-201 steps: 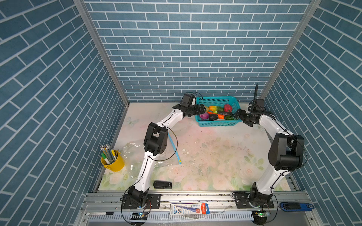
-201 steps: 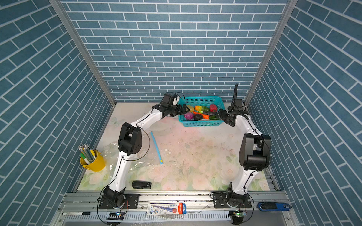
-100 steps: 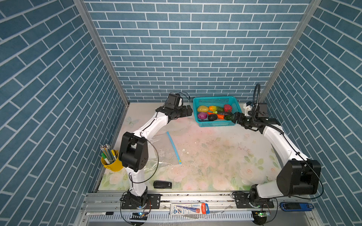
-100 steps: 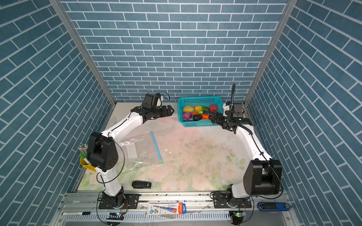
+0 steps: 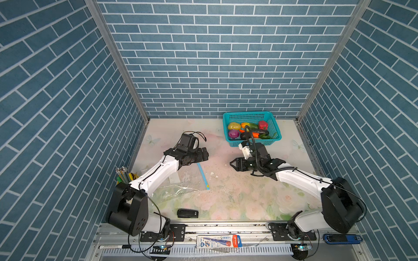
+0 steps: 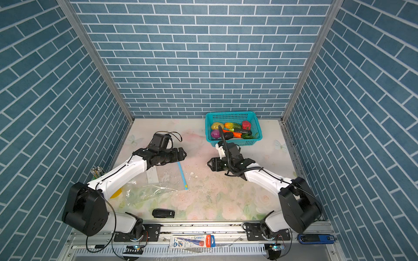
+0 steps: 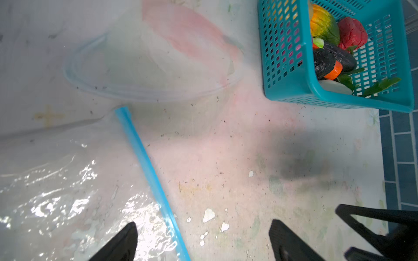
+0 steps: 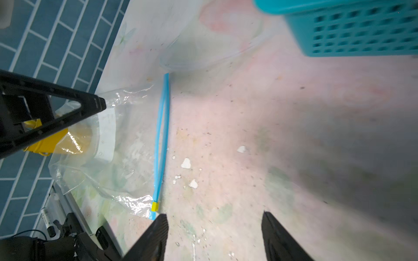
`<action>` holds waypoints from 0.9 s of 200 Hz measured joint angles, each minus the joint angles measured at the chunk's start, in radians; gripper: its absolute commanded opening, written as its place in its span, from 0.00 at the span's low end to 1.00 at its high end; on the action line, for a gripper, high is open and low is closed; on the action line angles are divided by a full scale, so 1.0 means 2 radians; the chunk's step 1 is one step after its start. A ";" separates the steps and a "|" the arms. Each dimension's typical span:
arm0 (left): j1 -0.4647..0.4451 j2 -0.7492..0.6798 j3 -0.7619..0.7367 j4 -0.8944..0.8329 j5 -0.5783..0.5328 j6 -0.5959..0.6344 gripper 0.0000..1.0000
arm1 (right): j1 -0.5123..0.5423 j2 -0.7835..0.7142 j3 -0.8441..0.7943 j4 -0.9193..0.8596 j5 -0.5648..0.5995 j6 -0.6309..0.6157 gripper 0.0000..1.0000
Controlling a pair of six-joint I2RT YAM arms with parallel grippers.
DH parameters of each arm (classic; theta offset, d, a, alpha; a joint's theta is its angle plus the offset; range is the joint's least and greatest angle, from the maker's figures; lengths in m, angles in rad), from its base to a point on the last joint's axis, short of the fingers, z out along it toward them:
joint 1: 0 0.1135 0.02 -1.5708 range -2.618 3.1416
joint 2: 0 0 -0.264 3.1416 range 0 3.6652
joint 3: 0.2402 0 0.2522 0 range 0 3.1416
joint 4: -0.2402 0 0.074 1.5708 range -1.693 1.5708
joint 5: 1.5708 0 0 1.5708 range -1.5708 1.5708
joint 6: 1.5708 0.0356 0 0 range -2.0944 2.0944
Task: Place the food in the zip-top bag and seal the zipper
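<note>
Though agape, L gripper (image 7: 203, 222), R gripper (image 8: 214, 213) empty

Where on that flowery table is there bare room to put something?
Bare: the middle, between the zipper and the right arm; also right of the basket. Crowded: the left, with the zip-top bag, left arm and pencil cup.

a robot lab booth: brick-print walls (image 5: 214, 56), flowered tabletop (image 5: 237, 198), aluminium mounting rail (image 5: 226, 227).

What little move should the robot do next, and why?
Probably lower the left hand onto the zipper and pinch one lip, opening the zip-top bag. The bag lies flat, that hand hovers open over it, and all the food sits in the basket.
</note>
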 measured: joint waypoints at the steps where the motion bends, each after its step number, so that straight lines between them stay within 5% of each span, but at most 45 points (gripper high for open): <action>1: 0.001 -0.002 -0.003 0.000 0.000 -0.001 0.86 | 0.002 0.002 0.000 0.002 0.000 0.000 0.66; 66: 0.051 -0.077 -0.066 -0.009 0.010 -0.018 0.84 | 0.089 0.142 0.061 0.072 -0.012 -0.010 0.57; 180: 0.081 -0.111 -0.121 -0.011 0.022 -0.030 0.84 | 0.103 0.255 0.126 0.133 -0.098 -0.012 0.38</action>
